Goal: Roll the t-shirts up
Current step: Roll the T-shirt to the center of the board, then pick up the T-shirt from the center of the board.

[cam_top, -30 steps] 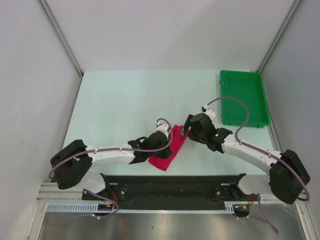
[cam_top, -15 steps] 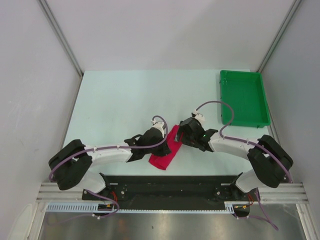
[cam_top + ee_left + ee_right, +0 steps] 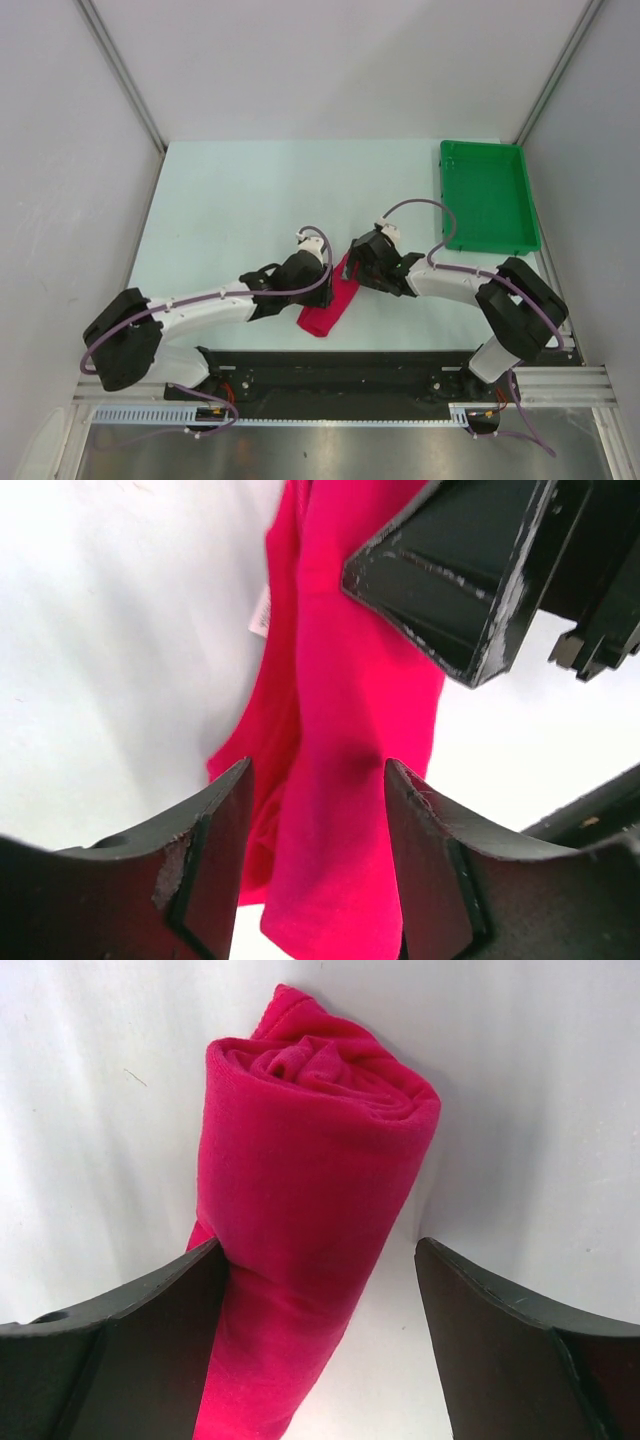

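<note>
L pincer (image 3: 318, 775): jaws apart, straddling the t-shirt (image 3: 340, 680), gripping nothing. R pincer (image 3: 320, 1260): jaws wide either side of the roll's end, holding nothing; one finger looks to touch the cloth, the other stands clear.

Shirt lies as a tight roll on the counter (image 3: 230, 200), slanted, between both wrists.

Step, prob.: grip the roll again and adjust it w/o undoing it. Do it well: close each pincer gently, no sideways drag, since a finger rubbing the outer layer could peel it loose. The flap w/ label at the roll's side may need a tuck.

Room: pincers are v. close to each other, so move one at a time. Roll's near end sits close to the counter's front edge. Plenty of bare counter beyond and to the L; green tray (image 3: 490, 200) well apart, far R.
</note>
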